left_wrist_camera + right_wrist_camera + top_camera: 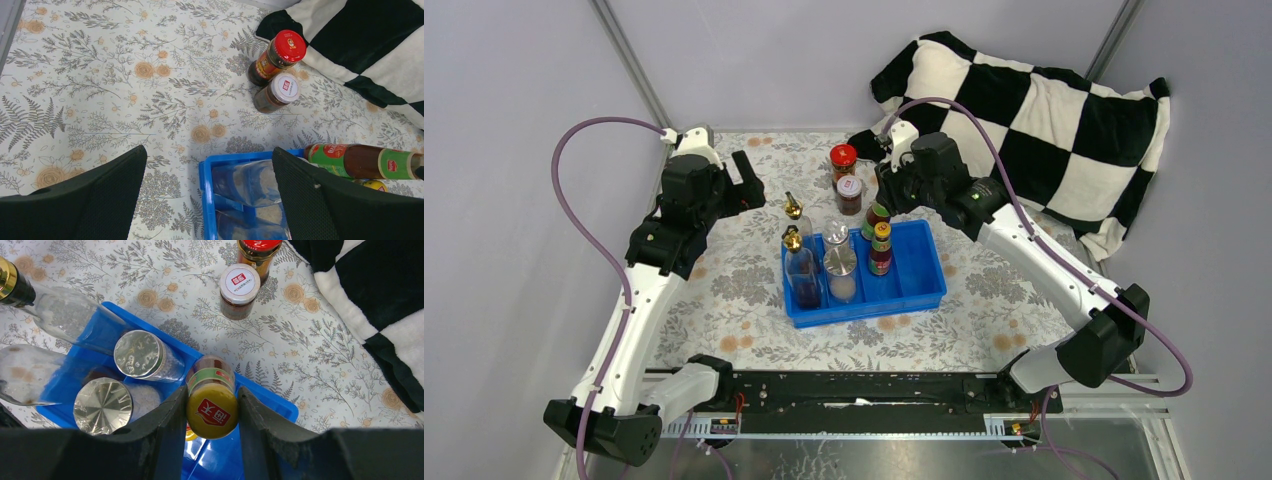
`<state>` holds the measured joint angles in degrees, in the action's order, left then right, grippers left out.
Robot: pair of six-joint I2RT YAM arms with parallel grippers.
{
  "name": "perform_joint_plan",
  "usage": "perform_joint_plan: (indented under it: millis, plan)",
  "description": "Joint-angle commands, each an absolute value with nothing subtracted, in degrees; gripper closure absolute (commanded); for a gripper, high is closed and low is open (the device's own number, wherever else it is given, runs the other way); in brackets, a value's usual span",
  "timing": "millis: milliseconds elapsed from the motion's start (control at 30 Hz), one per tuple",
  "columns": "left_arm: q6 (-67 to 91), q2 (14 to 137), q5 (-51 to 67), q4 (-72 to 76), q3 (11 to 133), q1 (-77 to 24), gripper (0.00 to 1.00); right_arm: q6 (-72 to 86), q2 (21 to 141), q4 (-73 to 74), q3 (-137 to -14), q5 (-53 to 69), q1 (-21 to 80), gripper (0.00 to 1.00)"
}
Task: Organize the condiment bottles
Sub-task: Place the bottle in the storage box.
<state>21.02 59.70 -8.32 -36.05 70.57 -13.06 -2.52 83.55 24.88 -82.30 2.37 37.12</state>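
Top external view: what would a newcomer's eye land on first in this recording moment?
The blue divided plastic tray sits mid-table, crowded with clear gold-spouted bottles and silver-lidded shakers. The right pincer is clamped on a dark yellow-capped sauce bottle over the tray's far edge. A big black-and-white checked pillow fills the far right corner, two small jars standing outside the tray near it.

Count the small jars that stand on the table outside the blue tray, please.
2. The red-lidded jar stands farthest back, beside the pillow; the white-lidded jar stands just in front of it, nearer the blue tray. No other seems hidden.
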Motion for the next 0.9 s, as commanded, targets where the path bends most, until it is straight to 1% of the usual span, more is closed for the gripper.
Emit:
perform_joint_plan:
  millis: [0, 267, 867]
  plan:
    - [21.18, 58.53, -7.90, -34.60, 69.69, -12.67, 0.01, -1.85, 82.07, 24.44, -84.57, 2.20, 37.92, 0.79]
    - [21.62, 58.79, -7.21, -34.30, 69.69, -12.70, 0.01, -2.45, 80.98, 25.29, -85.65, 0.46, 37.97, 0.78]
    - [21.45, 58.75, -7.48, -34.31, 69.84, -12.71, 0.01, -2.62, 81.84, 27.31, -88.51, 0.57, 38.02, 0.79]
